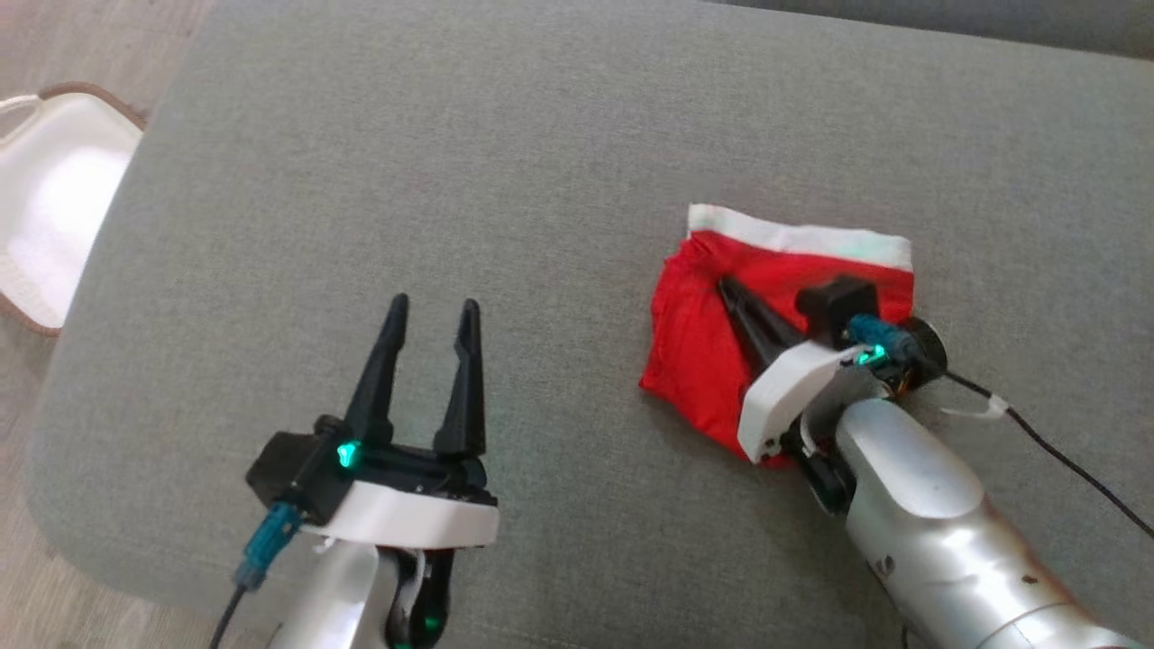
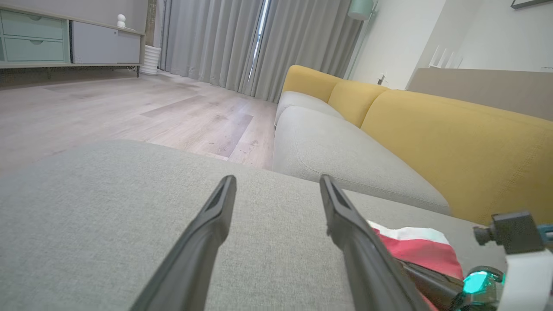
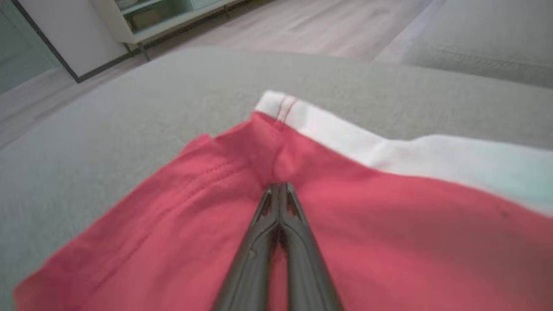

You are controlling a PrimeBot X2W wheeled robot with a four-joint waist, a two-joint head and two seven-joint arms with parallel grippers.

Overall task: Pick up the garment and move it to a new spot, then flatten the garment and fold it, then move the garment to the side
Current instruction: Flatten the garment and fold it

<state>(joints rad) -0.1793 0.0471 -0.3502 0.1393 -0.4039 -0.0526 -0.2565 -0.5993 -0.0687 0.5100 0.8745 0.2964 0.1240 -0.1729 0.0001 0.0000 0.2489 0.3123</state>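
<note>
Garment (image 1: 694, 351), folded, is lying at 3 o'clock on the cushion (image 1: 541, 135). Right gripper (image 1: 724, 285), fingers together, is pressing its tips into the cloth. Left gripper (image 1: 433, 306), fingers apart, is hovering at 7 o'clock. Recommended: drag sideways under light, even pressure so the fold is not rucked.

Red garment (image 1: 699, 347), plain grey cushion (image 1: 541, 135)
White band (image 3: 389, 147) along one edge — red stitching across it; sofa backrest (image 2: 453, 142) mustard yellow, floor (image 2: 129, 103) pale wood grain.

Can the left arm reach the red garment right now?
Probably yes: only bare grey cushion lies between the open left gripper and the garment, though the shut right gripper rests across its middle.
</note>
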